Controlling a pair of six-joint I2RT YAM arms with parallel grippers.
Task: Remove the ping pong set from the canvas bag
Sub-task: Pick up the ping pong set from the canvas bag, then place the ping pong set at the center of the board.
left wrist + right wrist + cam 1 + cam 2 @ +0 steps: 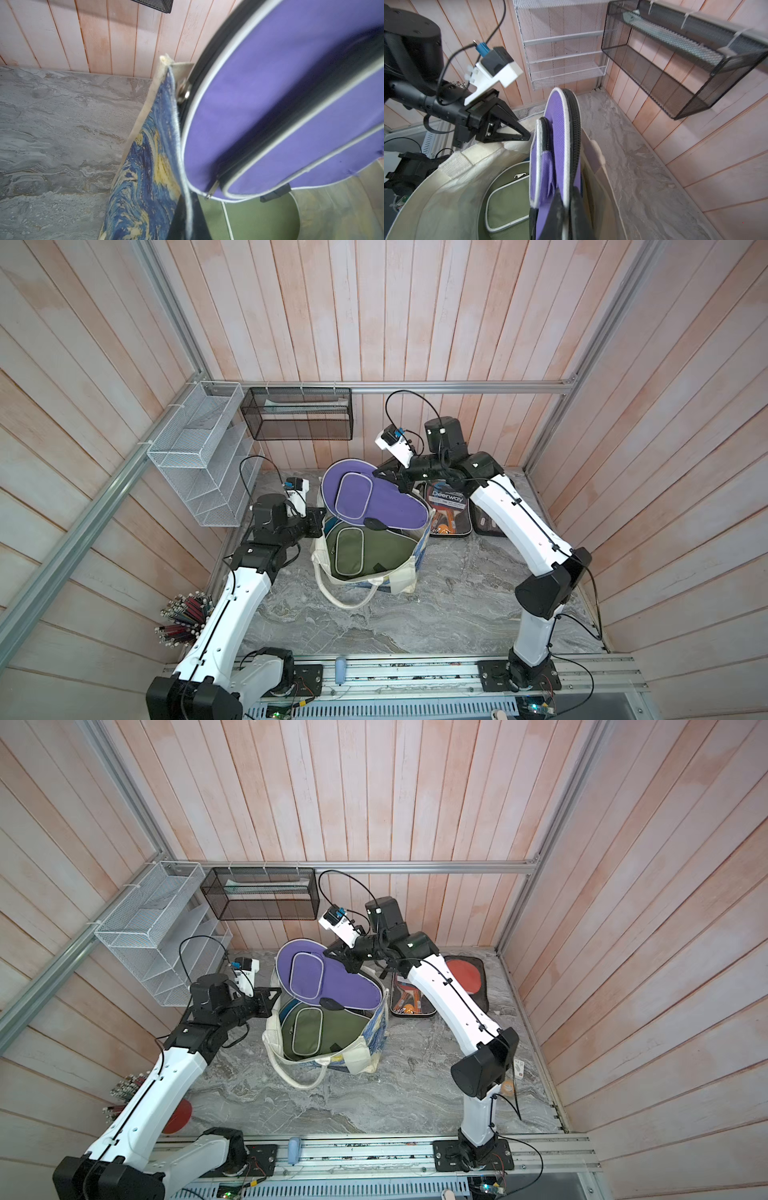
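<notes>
While my left jaws (319,523) are pressing together on the rim of the canvas bag (405,578), steadying its open mouth on the tabletop (415,622), my right jaws (398,484) are pinching the upper edge of a purple paddle case (390,506) and holding it aloft. Between the two sets of jaws the case is hanging tilted, its round body showing above the bag's rim in both top views; whether its lowest edge is fully clear of the cloth, I cannot tell. Directly below it, deeper than either set of jaws is reaching, a green paddle case (382,551) is leaning inside the bag. To the right of my right jaws, outside the bag, a Deerway-branded paddle set (449,510) is resting on the tabletop, and a dark case with a red paddle (463,973) is lying just beside that in a top view.

By my reading, the job is sitting past its midpoint: two sets are looking as though they are already out, and the purple one is nearly free. What is remaining is carrying it sideways past the rim, away from my left jaws, and setting it down on bare tabletop. The green case is waiting for its own turn, if the task is counting it.
</notes>
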